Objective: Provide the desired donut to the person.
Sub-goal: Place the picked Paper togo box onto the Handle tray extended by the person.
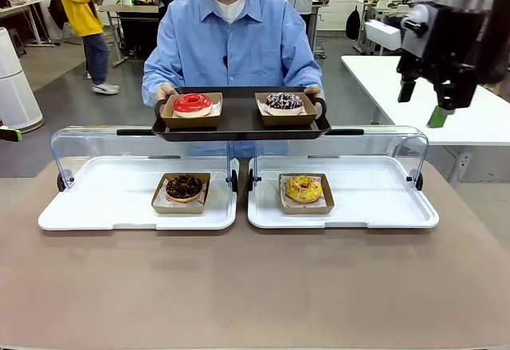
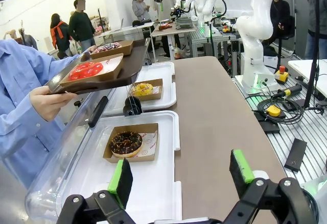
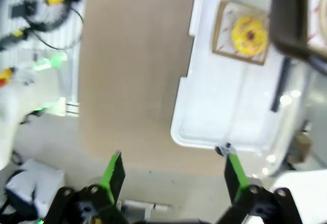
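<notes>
The person (image 1: 231, 43) in a light blue shirt holds a dark tray (image 1: 239, 124) over the far table edge. It carries a red-glazed donut (image 1: 193, 104) and a chocolate sprinkled donut (image 1: 284, 100), each in a brown box. On the table a chocolate donut (image 1: 184, 187) and a yellow donut (image 1: 304, 189) sit in boxes on white trays. My right gripper (image 1: 422, 103) hangs open and empty, high at the right, well to the side of the yellow donut (image 3: 249, 34). At the table's left end my left gripper (image 2: 181, 175) stands open and empty, short of the chocolate donut (image 2: 125, 143).
Both white trays (image 1: 96, 206) (image 1: 382, 206) have clear lids (image 1: 80, 147) swung open toward the person. The brown table (image 1: 255, 286) spreads in front of them. A white table (image 1: 478, 119) stands at the back right. People and other tables are farther off.
</notes>
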Available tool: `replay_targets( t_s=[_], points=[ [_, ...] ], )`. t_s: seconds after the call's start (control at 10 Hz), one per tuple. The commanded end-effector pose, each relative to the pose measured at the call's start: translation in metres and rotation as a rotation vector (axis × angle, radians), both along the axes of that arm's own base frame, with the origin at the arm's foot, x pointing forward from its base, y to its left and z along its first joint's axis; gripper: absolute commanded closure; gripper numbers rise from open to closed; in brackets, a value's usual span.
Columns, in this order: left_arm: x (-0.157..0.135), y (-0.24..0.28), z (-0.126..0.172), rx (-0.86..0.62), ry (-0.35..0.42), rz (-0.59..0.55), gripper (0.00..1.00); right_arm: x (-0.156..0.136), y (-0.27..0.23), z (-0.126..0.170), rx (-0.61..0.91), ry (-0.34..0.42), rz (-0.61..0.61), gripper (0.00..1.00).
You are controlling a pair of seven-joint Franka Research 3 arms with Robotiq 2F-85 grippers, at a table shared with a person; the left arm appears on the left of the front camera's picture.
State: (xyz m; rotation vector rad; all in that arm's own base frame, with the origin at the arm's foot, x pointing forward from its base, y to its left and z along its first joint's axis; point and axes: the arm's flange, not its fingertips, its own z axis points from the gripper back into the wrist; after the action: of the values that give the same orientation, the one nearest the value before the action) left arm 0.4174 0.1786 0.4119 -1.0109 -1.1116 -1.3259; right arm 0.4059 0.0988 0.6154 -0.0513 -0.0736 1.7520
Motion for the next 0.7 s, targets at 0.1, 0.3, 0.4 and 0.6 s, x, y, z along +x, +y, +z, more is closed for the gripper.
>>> replay_targets(
  t_s=[0.1, 0.3, 0.4, 0.6],
  points=[
    [0.001, -0.001, 0.003, -0.006, 0.004, 0.021, 0.00, 0.008, -0.026, -0.029, 0.045, -0.034, -0.004, 0.00],
    [0.001, -0.001, 0.003, -0.006, 0.004, 0.021, 0.00, 0.017, -0.041, -0.045, 0.053, -0.046, -0.021, 0.00],
    [0.001, -0.001, 0.003, -0.006, 0.004, 0.021, 0.00, 0.024, -0.047, -0.052, 0.066, -0.045, -0.035, 0.00],
    [0.001, -0.001, 0.003, -0.006, 0.004, 0.021, 0.00, 0.029, -0.049, -0.056, 0.060, -0.053, -0.053, 0.00]
  ],
)
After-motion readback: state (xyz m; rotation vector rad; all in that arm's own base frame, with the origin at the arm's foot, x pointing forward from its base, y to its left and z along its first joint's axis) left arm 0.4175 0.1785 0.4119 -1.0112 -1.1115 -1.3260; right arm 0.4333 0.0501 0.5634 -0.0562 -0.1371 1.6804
